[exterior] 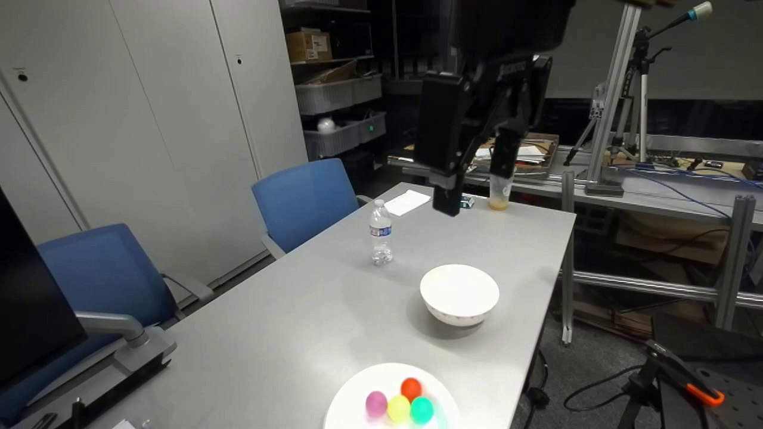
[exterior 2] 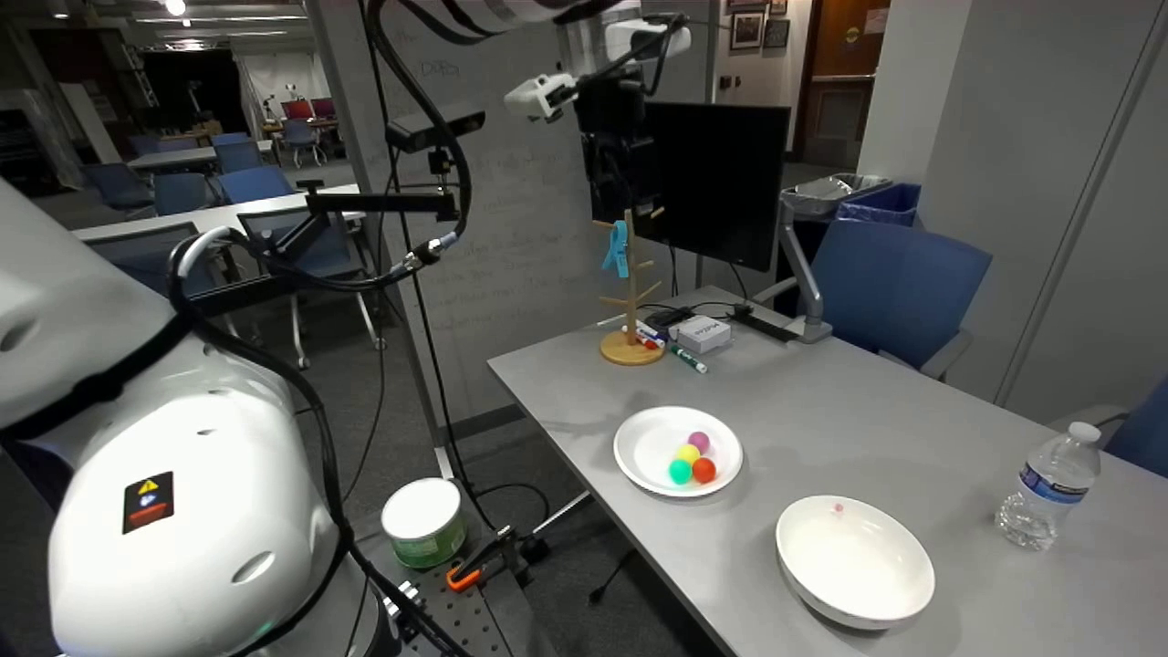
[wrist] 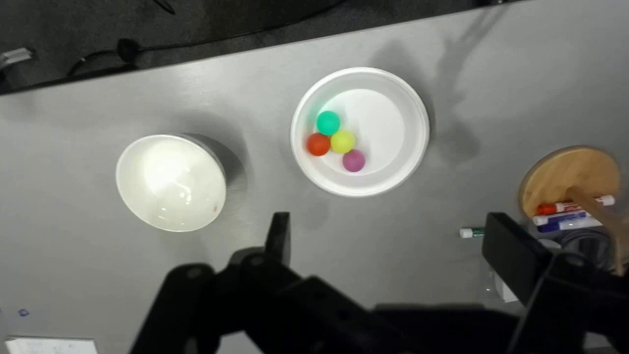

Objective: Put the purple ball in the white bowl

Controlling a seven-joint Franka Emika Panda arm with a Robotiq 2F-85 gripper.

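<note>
The purple ball [wrist: 354, 161] lies on the flat white plate [wrist: 361, 189], touching or very near a yellow ball [wrist: 342, 141]. It also shows in both exterior views [exterior: 376, 404] [exterior 2: 699, 443]. A red-orange ball [wrist: 318, 144] and a green ball [wrist: 328, 123] lie on the same plate. The white bowl [wrist: 169, 184] stands upright on the table beside the plate and looks empty; it shows in both exterior views [exterior: 459, 292] [exterior 2: 853, 561]. My gripper [wrist: 390, 231] is open and empty, high above the table. In an exterior view [exterior: 477, 177] its fingers are spread apart.
A wooden peg stand [exterior 2: 631, 347] with a blue clip [exterior 2: 618, 249] rises from the table near the plate. Markers [wrist: 570, 206], a white box [exterior 2: 701, 334] and a monitor [exterior 2: 716, 182] are by it. A water bottle [exterior: 381, 232] stands past the bowl.
</note>
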